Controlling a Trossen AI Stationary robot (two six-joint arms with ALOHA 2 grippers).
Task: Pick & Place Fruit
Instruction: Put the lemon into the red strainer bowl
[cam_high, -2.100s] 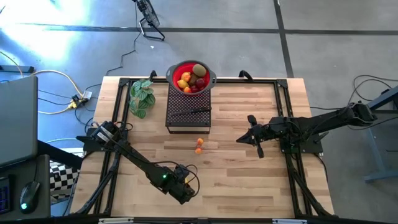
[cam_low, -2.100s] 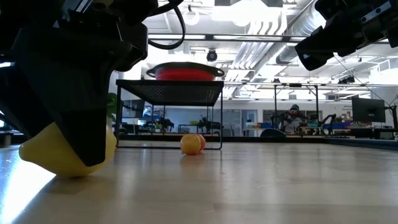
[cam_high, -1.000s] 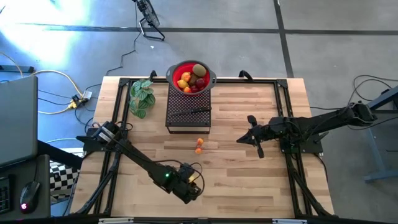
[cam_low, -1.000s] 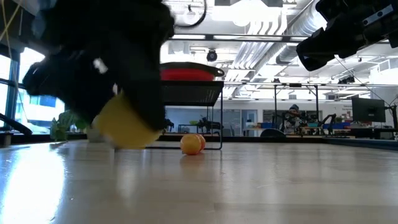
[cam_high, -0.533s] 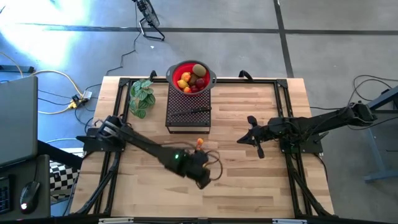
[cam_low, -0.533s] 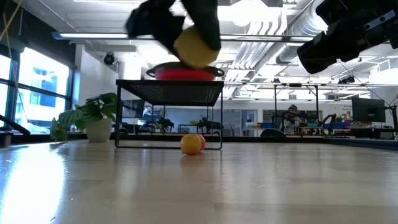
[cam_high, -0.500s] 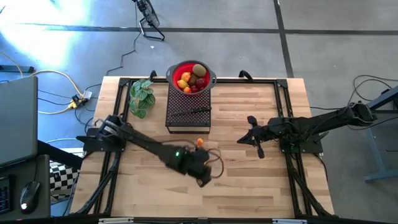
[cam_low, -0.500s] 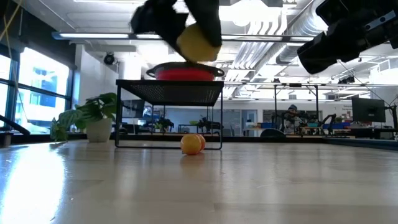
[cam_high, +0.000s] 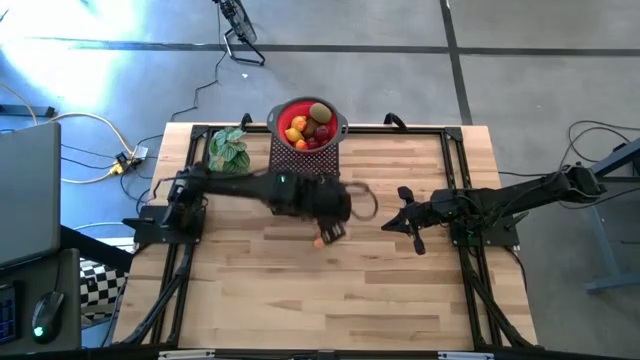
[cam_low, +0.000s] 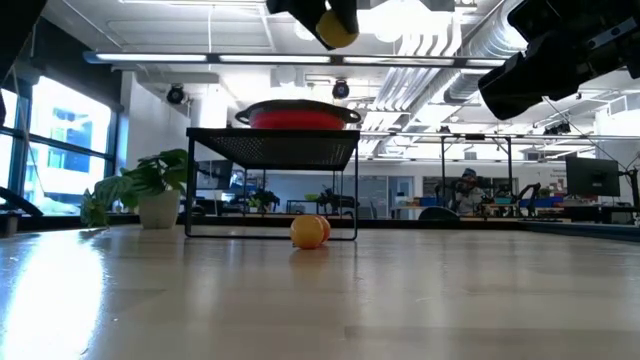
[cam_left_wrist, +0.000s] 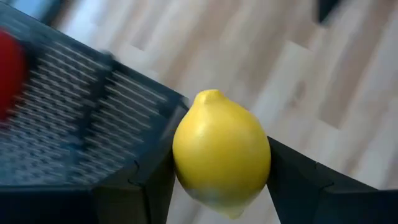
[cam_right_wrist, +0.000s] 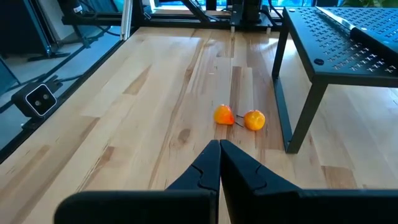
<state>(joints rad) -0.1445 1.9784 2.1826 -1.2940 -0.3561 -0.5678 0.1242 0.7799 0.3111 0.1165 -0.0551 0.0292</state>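
Currently the wooden table (cam_high: 400, 290) carries a black perforated metal stand (cam_low: 272, 148) near its far edge, with a red bowl (cam_high: 282, 112) at the stand's far end and a potted green plant (cam_high: 228, 150) just beside the stand on the left arm's side.

Left arm reaches across over the stand's near end; left gripper (cam_left_wrist: 217, 180) pinches one lemon (cam_left_wrist: 221, 153) between its two dark fingers (cam_left_wrist: 152, 186). Lemon is bright yellow, smooth, oval, nipple tip pointing away from the wrist. In the low view the lemon (cam_low: 337, 30) hangs well above the table, higher than the bowl's rim, slightly toward the right-arm side of the bowl.

Right arm sits on its own side of the table, gripper (cam_right_wrist: 219, 155) raised off the surface, fingers pressed together, nothing between them.

Fruit count:
- 1 lemon, in the left gripper.
- 2 small orange fruits (cam_right_wrist: 239, 117) on the table, touching or almost touching, just beside the stand's near leg; one is partly hidden behind the other in the low view.
- Bowl holds a heap: one brown kiwi (cam_high: 319, 111) on top, plus yellow, orange and dark red pieces. Can't count those exactly.

A person (cam_low: 470, 192) sits far back in the room beyond the table.
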